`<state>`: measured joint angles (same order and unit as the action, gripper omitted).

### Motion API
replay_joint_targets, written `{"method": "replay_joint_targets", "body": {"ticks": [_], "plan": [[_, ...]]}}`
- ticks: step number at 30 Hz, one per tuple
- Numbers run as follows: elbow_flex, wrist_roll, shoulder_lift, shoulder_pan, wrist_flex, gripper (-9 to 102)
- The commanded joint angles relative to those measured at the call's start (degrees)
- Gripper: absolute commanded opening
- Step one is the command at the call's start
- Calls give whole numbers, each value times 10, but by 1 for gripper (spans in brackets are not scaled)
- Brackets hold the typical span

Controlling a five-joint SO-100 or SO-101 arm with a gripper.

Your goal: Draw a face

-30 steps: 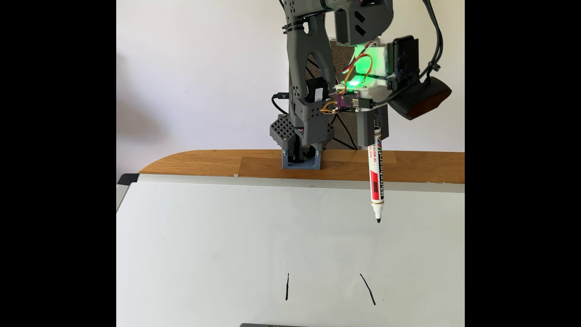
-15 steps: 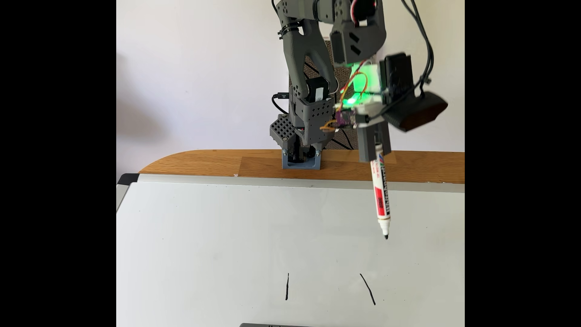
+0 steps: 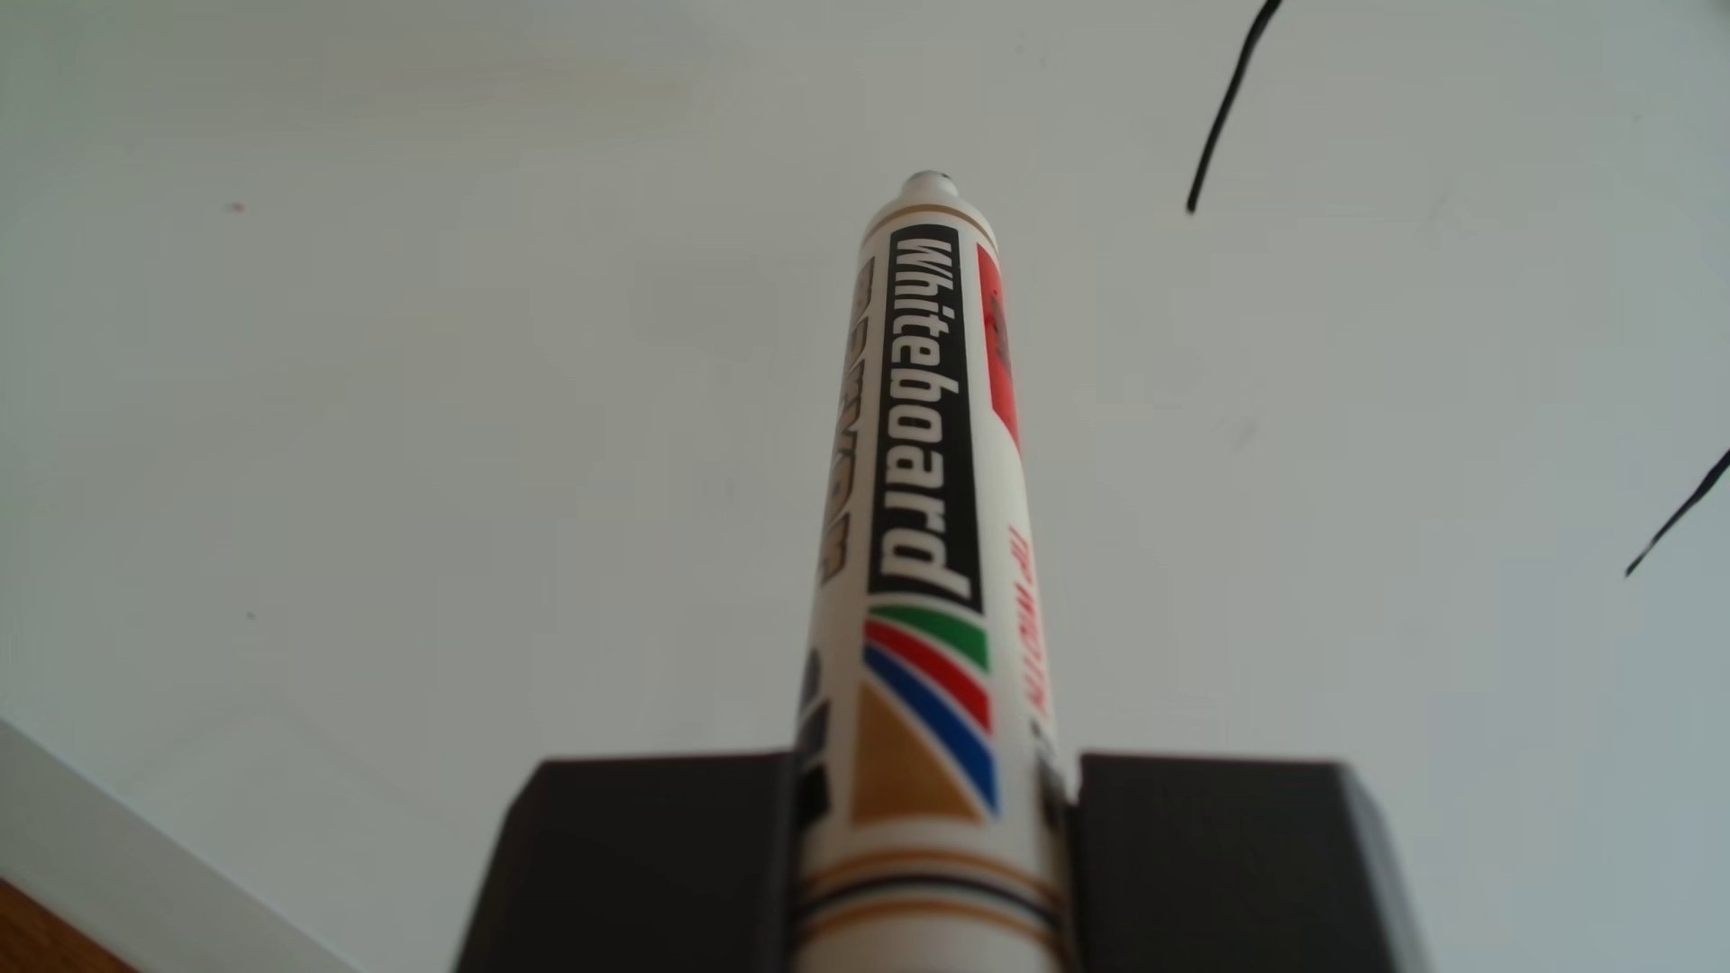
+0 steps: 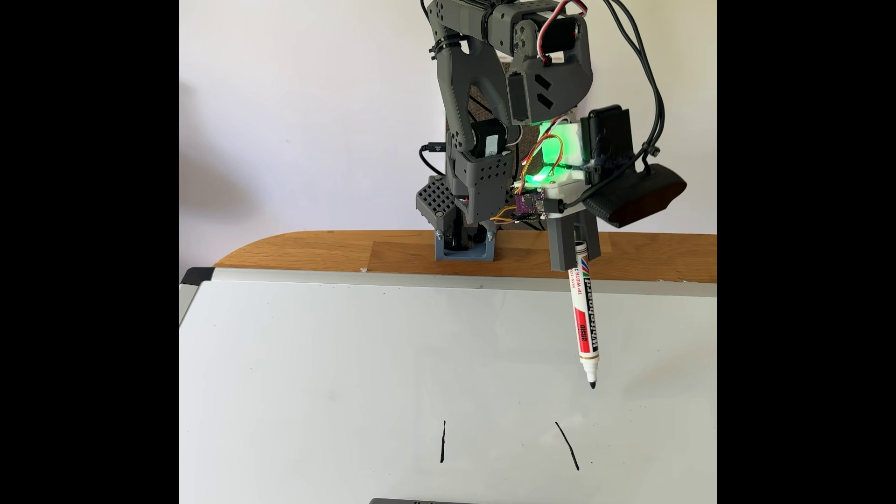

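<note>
Gripper: grey two-finger gripper (image 4: pixel 574 264) pointing down, its jaws closed around the upper end of a marker; in the other view its two dark fingers (image 3: pixel 646 861) sit on either side of the barrel.
Marker: white whiteboard marker (image 4: pixel 585 322) with a red and black label, cap off, hanging nearly upright with the black tip lowest; in the other view the marker (image 3: pixel 927 524) runs up the middle of the picture.
Tip: in the fixed view it shows over the right part of the board, above the right stroke; whether it touches the surface I cannot tell.
Face: two short black strokes, well apart, in the near part of the board; the left stroke (image 4: pixel 442 442) is almost vertical, the right stroke (image 4: pixel 567 446) slants down to the right. In the other view both show at the right side, one at the top (image 3: pixel 1222 112), one at the edge (image 3: pixel 1680 519).
Board: white board (image 4: pixel 315 363) with a silver frame, lying flat.
Table: wooden table (image 4: pixel 315 252) under the board; the arm's base (image 4: pixel 464 247) stands on it behind the board's far edge.
Wrist: a circuit board with a green light (image 4: pixel 536 179) and a black camera (image 4: pixel 635 196) just above the gripper.
</note>
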<state>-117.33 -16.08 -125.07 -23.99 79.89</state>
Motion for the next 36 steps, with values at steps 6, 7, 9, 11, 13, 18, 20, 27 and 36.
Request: {"method": "replay_joint_targets", "body": {"ticks": [6,7,9,11,13,18,20,27,36], "plan": [[-16,3,-9,-24,-12,-1],[-19,3,-9,-26,-12,-1],[-24,3,-9,-31,-12,-1],[-25,3,-9,-37,-12,-1],[-25,3,-9,-40,-10,-1],[-25,3,-9,-48,-7,-1],[-32,1,-9,-47,-12,-1],[-98,-1,-11,-22,-43,-1],[-92,-4,-15,13,-40,-1]]}}
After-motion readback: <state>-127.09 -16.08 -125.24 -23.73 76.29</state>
